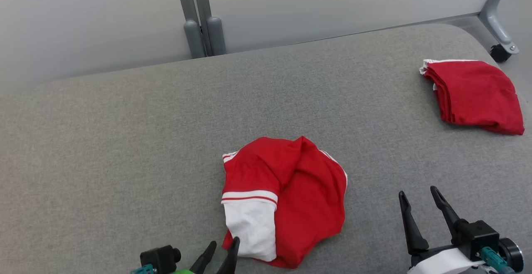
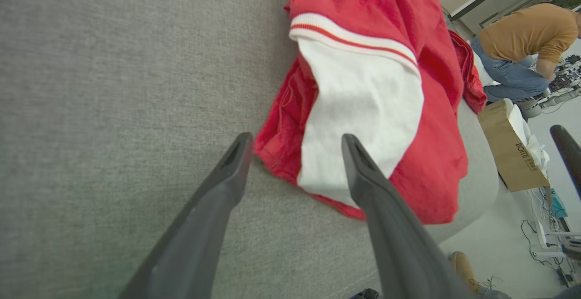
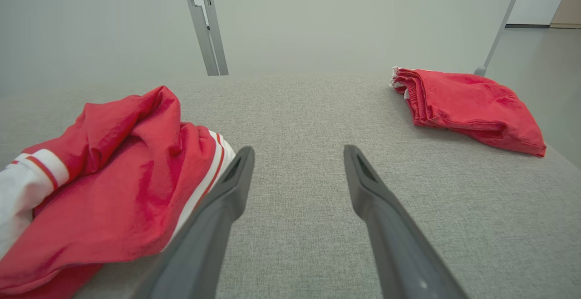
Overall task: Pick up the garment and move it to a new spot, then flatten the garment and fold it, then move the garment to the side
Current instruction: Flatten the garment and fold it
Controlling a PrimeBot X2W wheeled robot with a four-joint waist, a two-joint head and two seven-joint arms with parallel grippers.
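Surface: grey woven-fabric tabletop [image 1: 124, 141], rounded corner; pale panels [image 1: 332, 3] behind | crumpled red-and-white garment [image 1: 286, 199]: centre-front, soft mound | folded red cloth [image 1: 476, 95]: far right | left gripper [image 1: 224, 244], right gripper [image 1: 418, 191]: jaws wide, empty

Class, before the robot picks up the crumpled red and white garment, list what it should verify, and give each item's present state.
1. The left gripper is open: ok.
2. The right gripper is open: ok.
3. The garment lies free, held by nothing: ok.
4. The left gripper is at the garment's near edge: ok; whether it touches the cloth: cannot tell.
5. The garment is flat: not ok, it is bunched up.
6. The grey surface has bare room for spreading: ok; the folded red cloth lies apart at the far right.
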